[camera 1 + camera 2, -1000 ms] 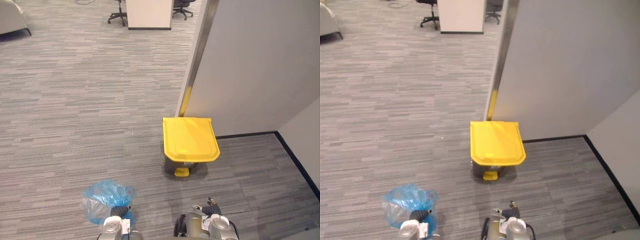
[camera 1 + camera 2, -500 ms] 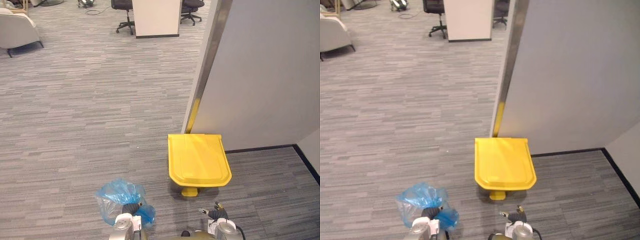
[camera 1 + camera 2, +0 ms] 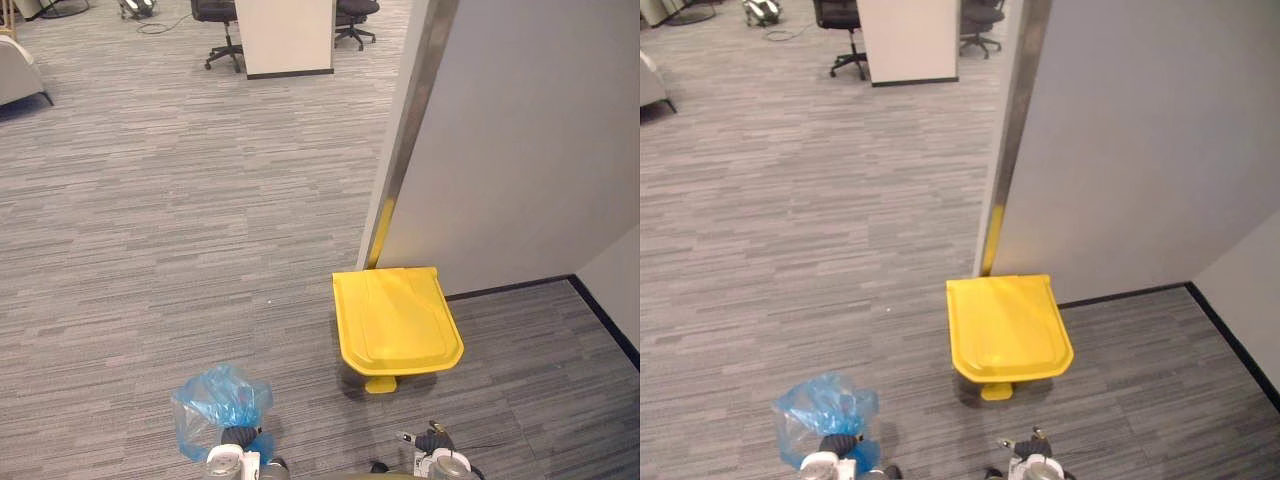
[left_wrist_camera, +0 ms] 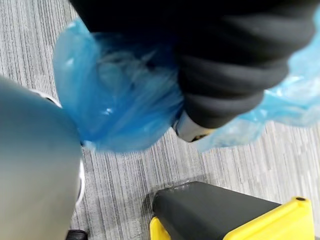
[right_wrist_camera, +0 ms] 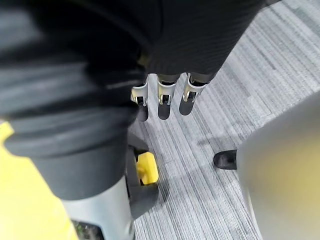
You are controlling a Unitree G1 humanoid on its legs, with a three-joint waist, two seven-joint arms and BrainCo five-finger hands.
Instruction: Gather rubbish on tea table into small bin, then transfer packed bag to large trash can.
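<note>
A large trash can with a shut yellow lid point(image 3: 398, 320) and a yellow pedal point(image 3: 380, 384) stands on the carpet against a grey partition. My left hand point(image 3: 237, 438) shows at the bottom of the eye views, shut on a crumpled blue rubbish bag point(image 3: 215, 408) that hangs left of the can. In the left wrist view the bag point(image 4: 120, 95) bulges round the dark cover, with the can's dark body point(image 4: 215, 212) just beyond. My right hand point(image 5: 162, 97) hangs open and holds nothing, its fingers over the carpet near the can's pedal point(image 5: 147, 167).
The grey partition point(image 3: 520, 150) with a metal edge point(image 3: 410, 130) rises behind the can, and a black skirting point(image 3: 605, 320) runs along the right. Far back stand office chairs point(image 3: 215, 15), a white cabinet point(image 3: 285, 35) and an armchair point(image 3: 15, 75). Open carpet spreads to the left.
The whole picture has shifted, so the camera has moved; the can now shows lower and nearer than a second ago. The bag stays in my left hand.
</note>
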